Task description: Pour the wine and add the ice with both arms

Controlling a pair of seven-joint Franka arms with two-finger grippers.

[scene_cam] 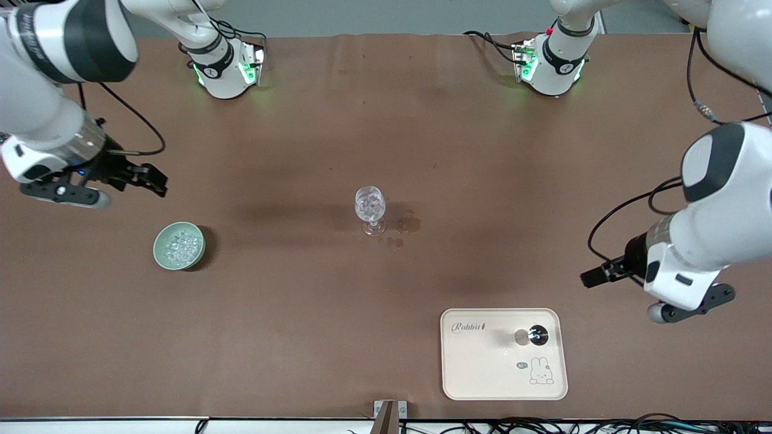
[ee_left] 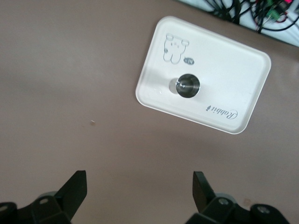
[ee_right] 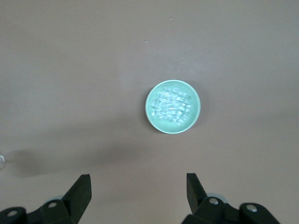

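A clear wine glass (scene_cam: pixel 370 208) stands upright mid-table with ice lumps in its bowl. A green bowl (scene_cam: pixel 179 245) (ee_right: pixel 173 107) full of ice (scene_cam: pixel 179 244) (ee_right: pixel 174 105) sits toward the right arm's end. A small metal cup (scene_cam: pixel 535 335) (ee_left: pixel 187 86) stands on a white tray (scene_cam: pixel 476 367) (ee_left: pixel 229 70) near the front edge. My right gripper (scene_cam: pixel 158 179) (ee_right: pixel 138 186) is open and empty, up over the table beside the bowl. My left gripper (scene_cam: pixel 588 278) (ee_left: pixel 140 184) is open and empty, over the table beside the tray.
Small dark wet stains (scene_cam: pixel 408 224) mark the brown table cover beside the glass. Both arm bases (scene_cam: pixel 226 69) (scene_cam: pixel 552 66) stand at the table's back edge. Cables (scene_cam: pixel 573 427) run along the front edge.
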